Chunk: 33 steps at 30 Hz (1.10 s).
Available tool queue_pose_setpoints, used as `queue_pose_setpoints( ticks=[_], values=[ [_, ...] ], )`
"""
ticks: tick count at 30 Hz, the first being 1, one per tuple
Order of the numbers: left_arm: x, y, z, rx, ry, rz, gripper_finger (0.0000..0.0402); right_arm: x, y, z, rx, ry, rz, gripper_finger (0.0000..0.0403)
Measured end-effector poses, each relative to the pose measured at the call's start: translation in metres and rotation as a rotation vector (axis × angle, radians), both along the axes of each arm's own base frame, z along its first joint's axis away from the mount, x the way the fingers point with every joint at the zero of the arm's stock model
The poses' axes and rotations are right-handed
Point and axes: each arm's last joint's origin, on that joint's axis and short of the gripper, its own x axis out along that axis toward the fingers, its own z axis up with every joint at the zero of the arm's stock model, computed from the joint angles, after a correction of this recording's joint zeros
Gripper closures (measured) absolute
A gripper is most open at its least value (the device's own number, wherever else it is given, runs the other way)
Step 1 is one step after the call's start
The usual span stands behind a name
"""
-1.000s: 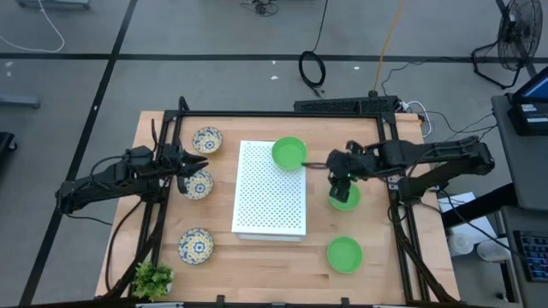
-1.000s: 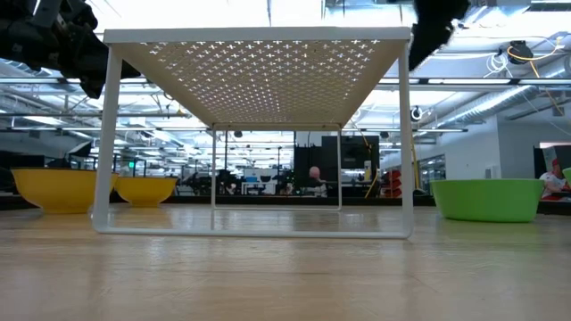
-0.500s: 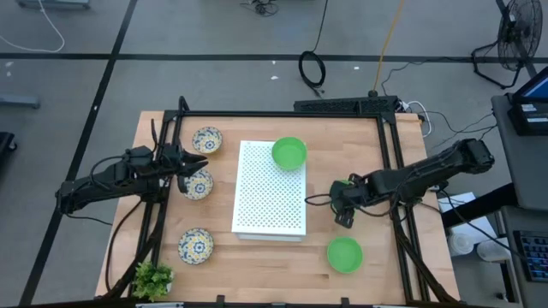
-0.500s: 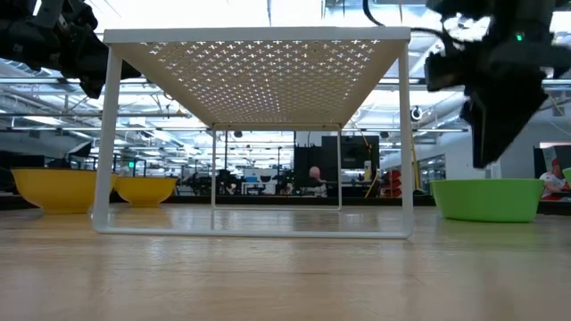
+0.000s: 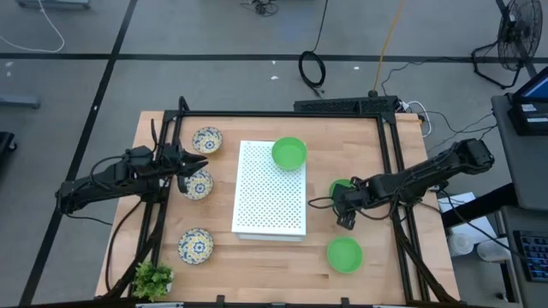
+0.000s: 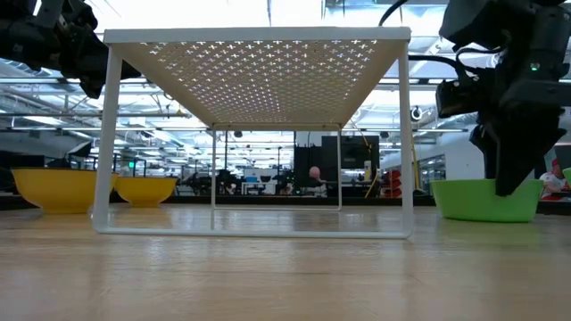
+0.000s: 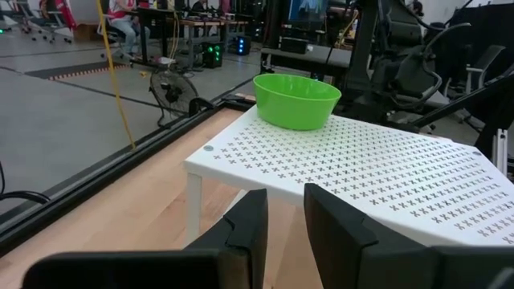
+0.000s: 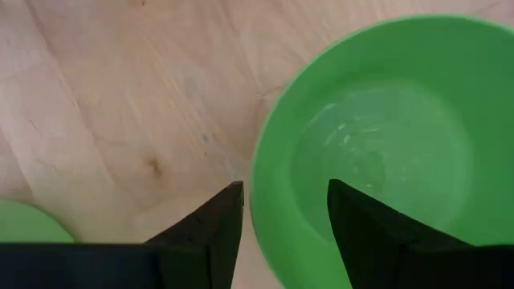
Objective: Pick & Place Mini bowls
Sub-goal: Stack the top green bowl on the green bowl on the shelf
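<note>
Right gripper (image 5: 344, 214) part-way open over the rim of a green bowl (image 5: 341, 189), straddling it but not closed on it.

In the right wrist view, one dark finger (image 8: 210, 229) outside the bowl's (image 8: 377, 152) edge over bare wood, the other finger inside the green hollow. Second green bowl (image 5: 289, 153) on a far corner of the white perforated board (image 5: 270, 201); third green bowl (image 5: 344, 254) on the wooden table (image 5: 368, 137) nearer the front edge. Three patterned cream bowls on the table's left side: one at the back (image 5: 206, 139), one at the front (image 5: 195, 245), one in the middle (image 5: 199, 184). Left gripper (image 5: 187, 168) above that middle patterned bowl, fingers (image 7: 246, 229) part-way apart, nothing between them. Small leafy plant (image 5: 152, 279) at the front left corner.
</note>
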Motion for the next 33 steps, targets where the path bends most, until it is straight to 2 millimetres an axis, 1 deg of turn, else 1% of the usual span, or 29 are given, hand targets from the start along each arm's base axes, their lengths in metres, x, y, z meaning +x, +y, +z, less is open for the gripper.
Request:
queue_pose_setpoints(
  ticks=[4,7,11,18,33],
  values=[
    [0.0000,0.0000,0.0000,0.000,0.000,0.000,0.0314,-0.0002,-0.0001,-0.0001,0.001,0.001,-0.005,0.0239],
    [0.0000,0.0000,0.0000,0.000,0.000,0.000,0.0314,-0.0002,-0.0001,-0.0001,-0.002,0.002,0.004,0.0257],
    [0.0000,0.0000,0.0000,0.000,0.000,0.000,0.0314,-0.0003,-0.0002,-0.0001,-0.004,0.003,0.010,0.0300],
    [0.0000,0.0000,0.0000,0.000,0.000,0.000,0.0314,-0.0001,-0.0003,0.0000,-0.018,0.001,0.042,0.0392],
    [0.0000,0.0000,0.0000,0.000,0.000,0.000,0.0314,-0.0002,-0.0003,0.0002,-0.022,0.001,0.055,0.0400]
  ],
)
